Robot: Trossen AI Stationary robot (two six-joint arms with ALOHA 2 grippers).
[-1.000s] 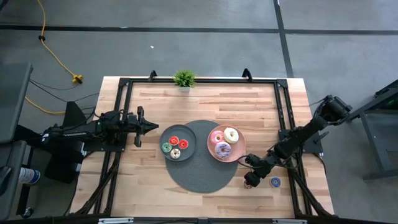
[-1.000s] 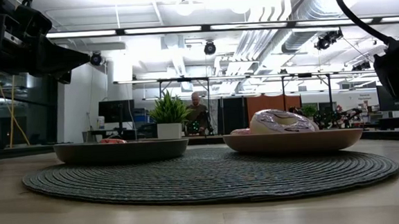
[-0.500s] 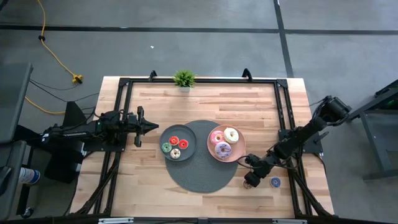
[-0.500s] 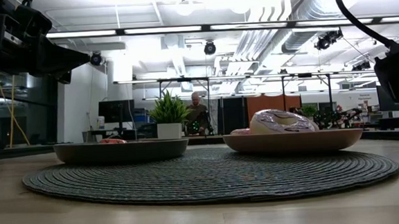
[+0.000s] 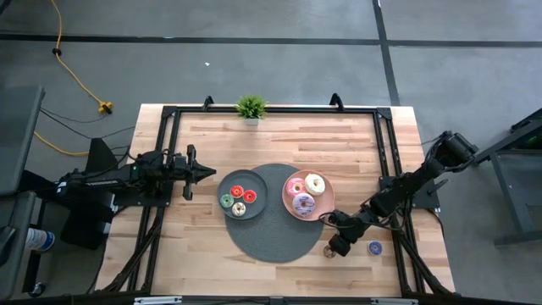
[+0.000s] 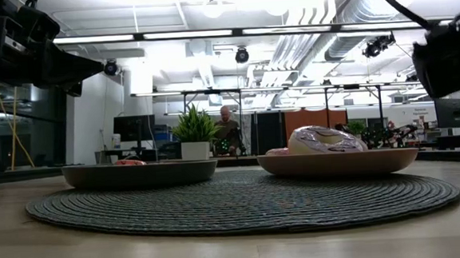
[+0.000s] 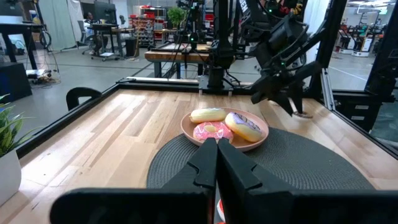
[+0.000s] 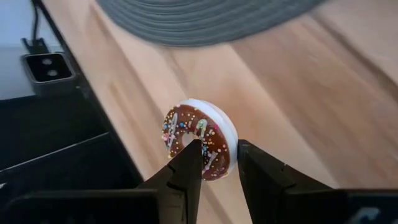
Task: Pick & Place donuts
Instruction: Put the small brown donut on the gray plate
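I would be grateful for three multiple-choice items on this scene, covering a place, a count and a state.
1. Where is the blue donut?
A. on the pink plate
B. on the bare table near the right gripper
C. on the grey plate

2. How many donuts lie on the pink plate?
A. one
B. three
C. five

3. What is the right gripper doing?
A. gripping a brown sprinkled donut
B. hanging open and empty
C. pressing on the potted plant

Answers:
1 B, the high view shows it on bare wood beside the gripper.
2 B, pink, white and purple rings show there.
3 A, the right wrist view shows its fingers clamping the brown donut.
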